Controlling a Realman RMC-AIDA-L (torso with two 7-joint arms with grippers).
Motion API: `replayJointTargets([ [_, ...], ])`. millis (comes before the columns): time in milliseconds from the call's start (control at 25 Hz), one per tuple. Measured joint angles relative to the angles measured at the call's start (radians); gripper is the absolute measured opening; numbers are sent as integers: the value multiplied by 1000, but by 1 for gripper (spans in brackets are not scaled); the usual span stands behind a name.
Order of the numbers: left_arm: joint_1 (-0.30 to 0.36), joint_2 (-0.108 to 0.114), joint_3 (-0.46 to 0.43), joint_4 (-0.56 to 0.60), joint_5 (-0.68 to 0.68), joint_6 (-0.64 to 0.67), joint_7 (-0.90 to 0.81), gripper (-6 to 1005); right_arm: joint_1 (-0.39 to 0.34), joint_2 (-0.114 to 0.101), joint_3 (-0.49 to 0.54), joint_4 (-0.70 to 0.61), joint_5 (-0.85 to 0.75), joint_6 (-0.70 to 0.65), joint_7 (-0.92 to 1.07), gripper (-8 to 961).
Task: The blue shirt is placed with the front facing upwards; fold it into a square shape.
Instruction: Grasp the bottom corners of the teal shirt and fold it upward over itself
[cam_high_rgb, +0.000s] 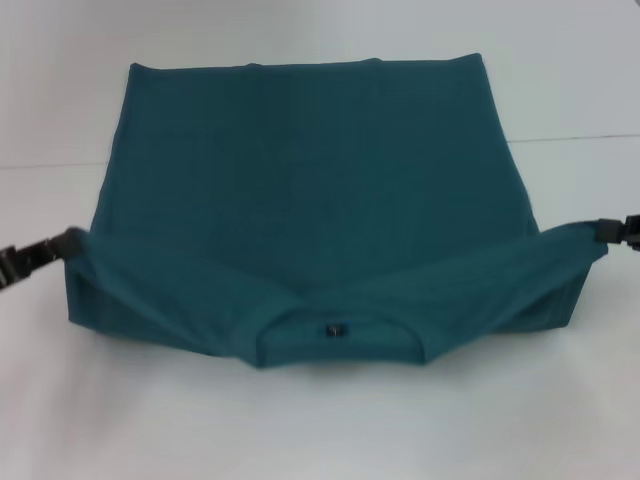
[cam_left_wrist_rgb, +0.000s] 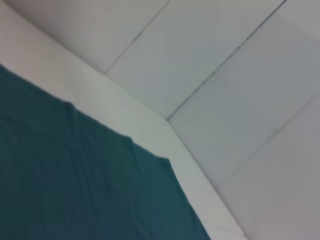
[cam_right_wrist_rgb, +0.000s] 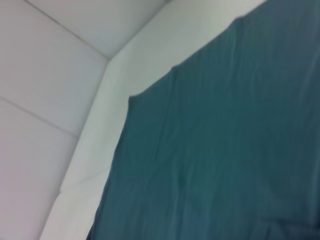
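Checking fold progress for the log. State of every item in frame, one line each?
blue shirt: partly folded on the table, plain back showing, collar end doubled over nearest the robot, its two side corners lifted and pulled outward.
left gripper: at the shirt's left corner, shut on the cloth.
right gripper: at the shirt's right corner, shut on the cloth.
table: white, shirt lying on it.
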Motion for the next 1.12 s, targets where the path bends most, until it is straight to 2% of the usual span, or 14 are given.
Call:
replayJointTargets([
  [240, -75, 20, 10, -56, -7, -129, 25, 27, 25, -3, 3, 13, 51, 90, 0, 0],
  [520, -139, 21, 14, -103, -9, -258, 75, 27, 53, 6, -3, 35, 113, 205, -11, 5],
  [800, -190, 22, 19, -149, -10, -396, 130, 27, 92, 29, -10, 38, 114, 308, -34, 9],
  [1120, -223, 18, 36, -153, -10, -507, 165, 26, 134, 45, -43, 73, 116, 436, -47, 14],
])
